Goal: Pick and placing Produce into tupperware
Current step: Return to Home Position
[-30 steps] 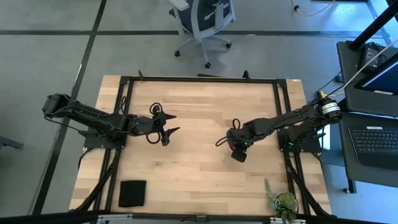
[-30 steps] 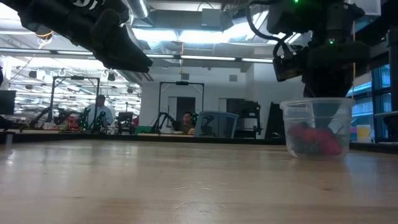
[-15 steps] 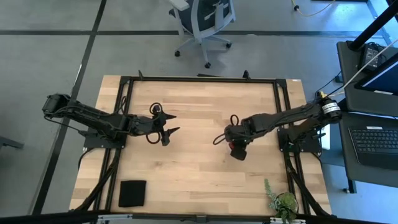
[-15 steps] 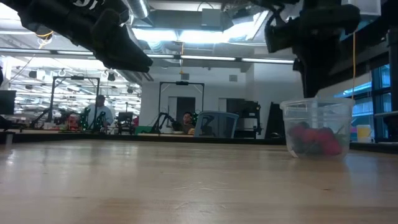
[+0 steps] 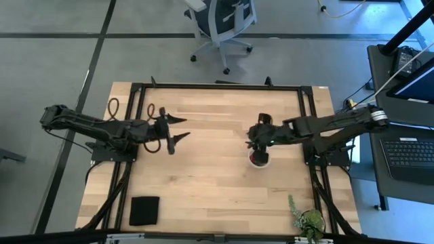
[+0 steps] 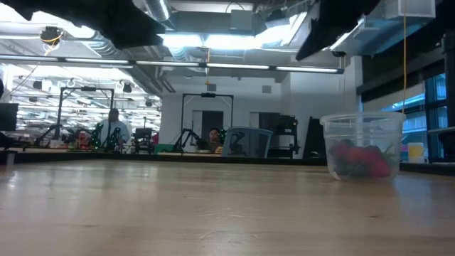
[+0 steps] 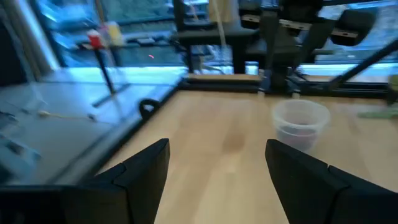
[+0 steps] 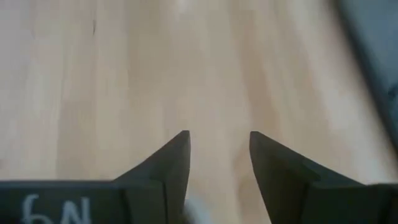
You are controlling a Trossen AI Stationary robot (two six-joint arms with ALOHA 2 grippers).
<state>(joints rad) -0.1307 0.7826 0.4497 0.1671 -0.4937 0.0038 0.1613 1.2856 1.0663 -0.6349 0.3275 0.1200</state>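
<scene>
**Fruit in tub, both arms up and empty**

The small round translucent white plastic tub (image 6: 362,128) stands on the right half of the pale wooden table (image 5: 217,196), about mid-depth. A heap of tiny red and dark maroon round fruits (image 6: 355,158) lies in its bottom. No loose fruit shows anywhere on the wood, so the filling looks finished.

The tub is upright with its mouth up. It's round, so it has no long axis across the table; its only axis is vertical. Stem directions inside are too small to tell.

The right gripper (image 5: 253,137) hovers just beside the tub on the far side, raised well off the wood. Its jaws are apart with nothing between them, and its wrist view sees mostly bare wood. That likely means it is clear to head for rest.

The left gripper (image 5: 182,127) hangs over the left half, well apart from the tub and facing it. Its jaws are wide and empty, so it looks idle.

A flat black square pad (image 5: 144,211) sits at the near left, and a leafy green plant (image 5: 308,220) at the near right corner. Both are away from the work.
</scene>
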